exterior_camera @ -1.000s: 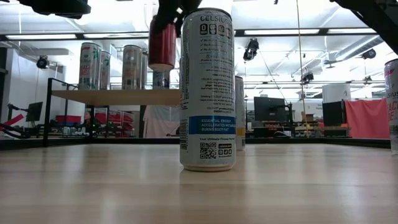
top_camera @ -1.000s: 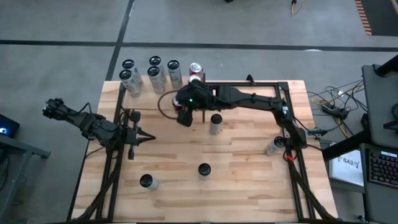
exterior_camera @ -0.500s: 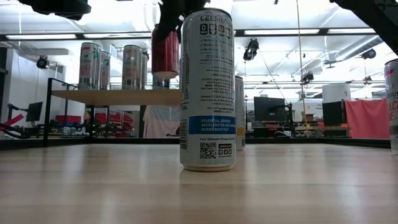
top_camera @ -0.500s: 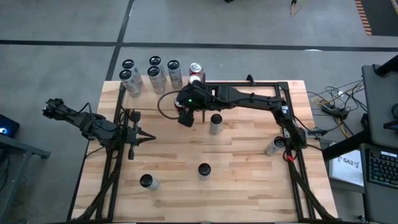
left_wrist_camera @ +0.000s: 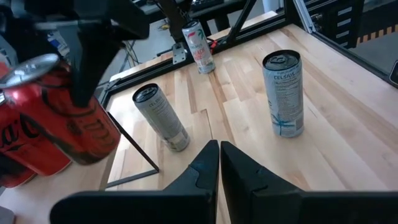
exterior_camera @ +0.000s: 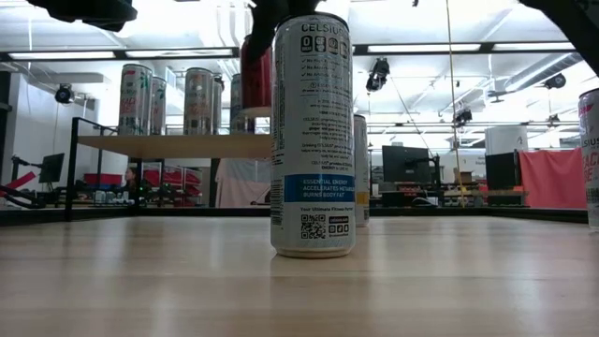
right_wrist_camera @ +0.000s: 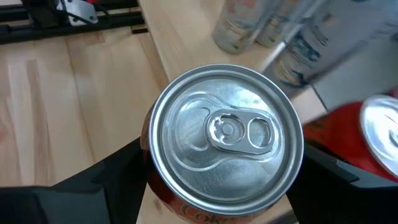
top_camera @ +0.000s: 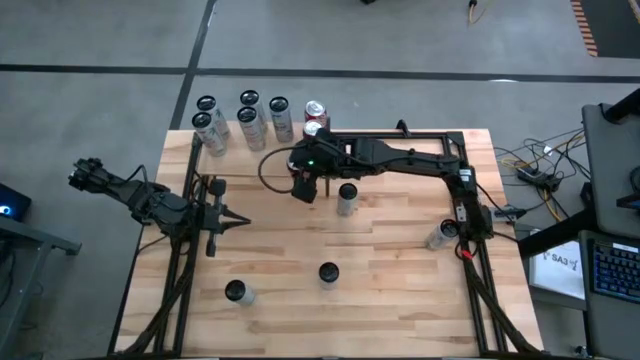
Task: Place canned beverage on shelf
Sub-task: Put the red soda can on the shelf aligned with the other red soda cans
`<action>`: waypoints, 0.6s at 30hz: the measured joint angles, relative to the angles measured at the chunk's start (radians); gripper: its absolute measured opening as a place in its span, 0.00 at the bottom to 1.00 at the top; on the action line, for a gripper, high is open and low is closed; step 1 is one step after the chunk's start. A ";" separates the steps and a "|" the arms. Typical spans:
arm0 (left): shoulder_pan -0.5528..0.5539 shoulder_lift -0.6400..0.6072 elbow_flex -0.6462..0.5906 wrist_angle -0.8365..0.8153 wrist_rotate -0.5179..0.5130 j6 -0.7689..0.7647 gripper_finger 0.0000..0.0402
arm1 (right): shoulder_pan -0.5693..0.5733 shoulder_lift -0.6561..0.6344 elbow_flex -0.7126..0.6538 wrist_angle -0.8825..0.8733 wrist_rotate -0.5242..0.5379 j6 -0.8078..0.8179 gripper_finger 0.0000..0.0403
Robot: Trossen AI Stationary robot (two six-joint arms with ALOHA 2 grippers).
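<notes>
Low view first: closest to me stands a tall white and blue can on the big pale wood table. Behind it another tall can peeks out, and one more shows at the edge. Farther back I see the small shelf of pale wood planks on thin black posts. Tall silver cans stand on it. My red soda can hangs up high by the shelf, half hidden behind the near can.

From above, my right gripper is stretched out over the far part of the table, close to the shelf's right end. My right wrist view shows the round silver top of the red can sitting between my two dark fingers, so my jaws are wide and wrapped around it. Another red can stands just beside it on the shelf.

My left gripper waits over the left side of the table. Its jaws are pressed together and hold nothing.
</notes>
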 joint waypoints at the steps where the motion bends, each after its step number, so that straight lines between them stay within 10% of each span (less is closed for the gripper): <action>1: 0.000 0.000 0.000 0.000 0.000 -0.001 0.00 | 0.000 -0.013 -0.014 -0.002 0.001 0.007 0.73; 18: 0.000 0.000 0.000 0.002 0.000 -0.001 0.00 | -0.013 -0.249 -0.491 0.418 0.052 0.076 0.73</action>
